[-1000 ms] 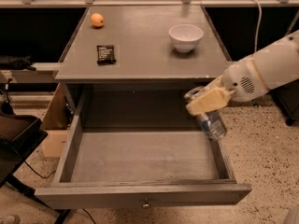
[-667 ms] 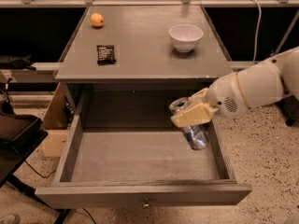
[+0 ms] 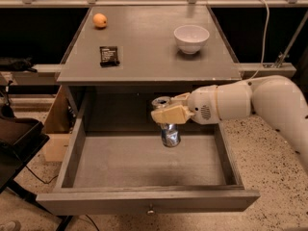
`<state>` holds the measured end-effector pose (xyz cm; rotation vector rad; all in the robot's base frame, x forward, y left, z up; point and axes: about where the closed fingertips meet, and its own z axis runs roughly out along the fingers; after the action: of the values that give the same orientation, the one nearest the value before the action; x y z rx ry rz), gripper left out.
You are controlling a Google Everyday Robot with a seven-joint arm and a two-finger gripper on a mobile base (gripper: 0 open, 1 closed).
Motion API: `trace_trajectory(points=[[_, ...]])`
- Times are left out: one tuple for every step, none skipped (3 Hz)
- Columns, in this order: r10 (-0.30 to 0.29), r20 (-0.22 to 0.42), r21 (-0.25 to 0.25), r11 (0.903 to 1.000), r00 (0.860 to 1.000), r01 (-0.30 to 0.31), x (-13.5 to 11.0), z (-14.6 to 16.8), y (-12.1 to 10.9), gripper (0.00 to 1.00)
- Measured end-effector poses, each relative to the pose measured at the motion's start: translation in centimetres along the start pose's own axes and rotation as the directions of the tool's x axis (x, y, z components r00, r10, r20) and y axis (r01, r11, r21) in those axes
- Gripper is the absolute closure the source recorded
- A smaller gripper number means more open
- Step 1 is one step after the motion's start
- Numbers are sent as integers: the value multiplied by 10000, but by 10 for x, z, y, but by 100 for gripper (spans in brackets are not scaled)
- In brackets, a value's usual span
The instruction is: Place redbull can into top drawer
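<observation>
The redbull can is a slim silver and blue can, held upright over the open top drawer. My gripper is shut on the can's upper part, its cream fingers wrapped around it. The can's silver top shows just above the fingers. The can hangs above the drawer's flat grey bottom, toward the back and a little right of the middle. The drawer is pulled out wide, with its small round knob on the front. My white arm reaches in from the right.
On the grey table top above the drawer stand a white bowl, an orange fruit and a small black packet. A black chair or cart is at the left. A cardboard box sits beside the drawer's left wall.
My gripper has carried the can leftward from the drawer's right side toward its middle. The can now stands more upright.
</observation>
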<state>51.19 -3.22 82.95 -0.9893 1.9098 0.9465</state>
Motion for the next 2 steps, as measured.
trace_trajectory(points=[[899,1270,209,9954,9878,-933,7,3,-34,100],[1612,2356,467,9831,9584,-1769,27,-5,-69,100]])
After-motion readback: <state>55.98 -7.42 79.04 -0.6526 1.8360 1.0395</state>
